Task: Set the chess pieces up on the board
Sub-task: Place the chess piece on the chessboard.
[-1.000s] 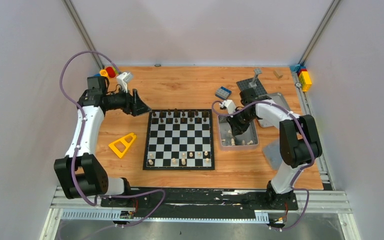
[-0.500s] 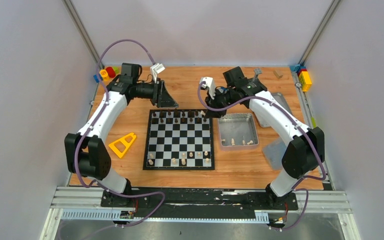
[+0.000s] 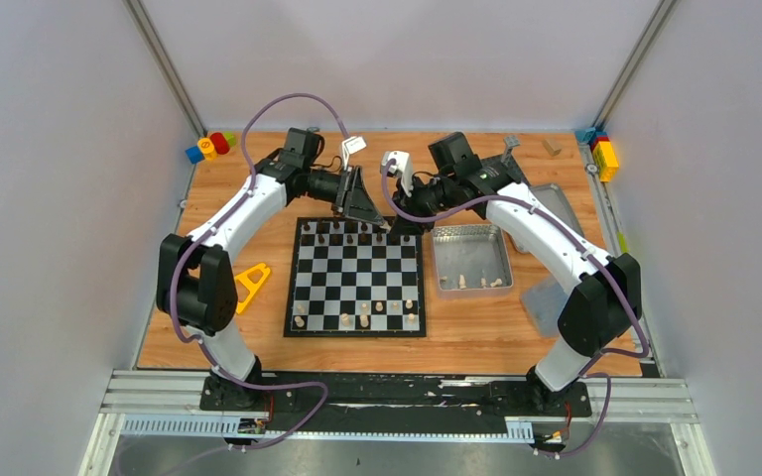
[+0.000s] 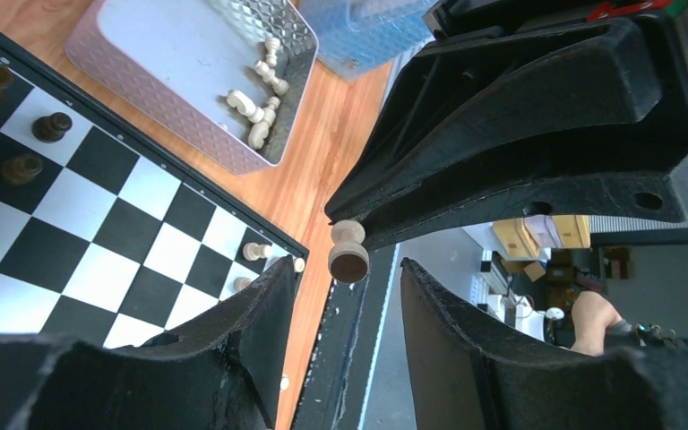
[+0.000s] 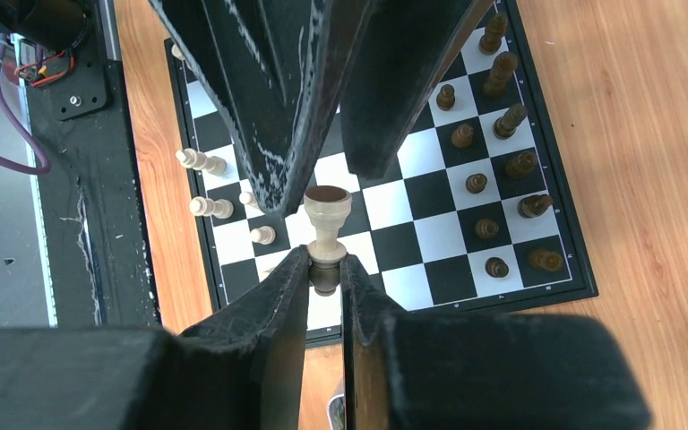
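Black-and-white board (image 3: 357, 278) is half set: dark pieces (image 3: 357, 230) at 12 o'clock, cream pieces (image 3: 362, 319) at 6. Both arms are now swung together over its 1 o'clock corner. A cream pawn (image 5: 327, 215) is pinched by the right gripper (image 5: 325, 269); the left gripper (image 4: 348, 285), jaws spread but narrowing, is brought around it. Handover is judged imminent.

L arm (image 3: 238, 213) & R arm (image 3: 546, 233) both stretched fwd, angled inward, grippers meeting tip-to-tip. R gripper (image 5: 325, 269) clamped on pale piece (image 5: 327, 215) by its head. L gripper (image 4: 345, 296) jaws apart, flanking piece's base.
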Robot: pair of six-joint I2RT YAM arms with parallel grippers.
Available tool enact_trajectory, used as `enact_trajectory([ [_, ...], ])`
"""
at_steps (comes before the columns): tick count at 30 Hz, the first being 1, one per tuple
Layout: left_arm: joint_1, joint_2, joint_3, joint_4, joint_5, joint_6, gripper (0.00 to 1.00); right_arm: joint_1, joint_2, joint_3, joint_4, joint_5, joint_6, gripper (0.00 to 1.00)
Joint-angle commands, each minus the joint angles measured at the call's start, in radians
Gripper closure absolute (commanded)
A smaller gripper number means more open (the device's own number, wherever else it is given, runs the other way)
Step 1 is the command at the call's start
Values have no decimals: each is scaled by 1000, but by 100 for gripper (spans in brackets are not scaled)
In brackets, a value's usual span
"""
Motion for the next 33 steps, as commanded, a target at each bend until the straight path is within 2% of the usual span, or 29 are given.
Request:
enact_trajectory([
  [1,-19,12,37,29,35,-30,47,7,-16,40,58,-19,33,100],
  [12,-45,28,36,28,42,-24,56,10,-9,35,63,-9,33,100],
  [18,-45,40,35,27,46,-18,69,12,-9,34,65,-10,32,100],
  [22,-45,44,33,36,56,-16,85,11,-9,37,65,-10,34,100],
  [24,-45,41,31,43,58,-16,91,9,-12,44,66,-4,44,93],
  [30,-44,-5,9,112,61,-6,99,-52,-57,65,122,-78,151,58],
  [33,-44,-51,-31,242,54,-36,100,-105,-92,65,190,-134,236,49],
])
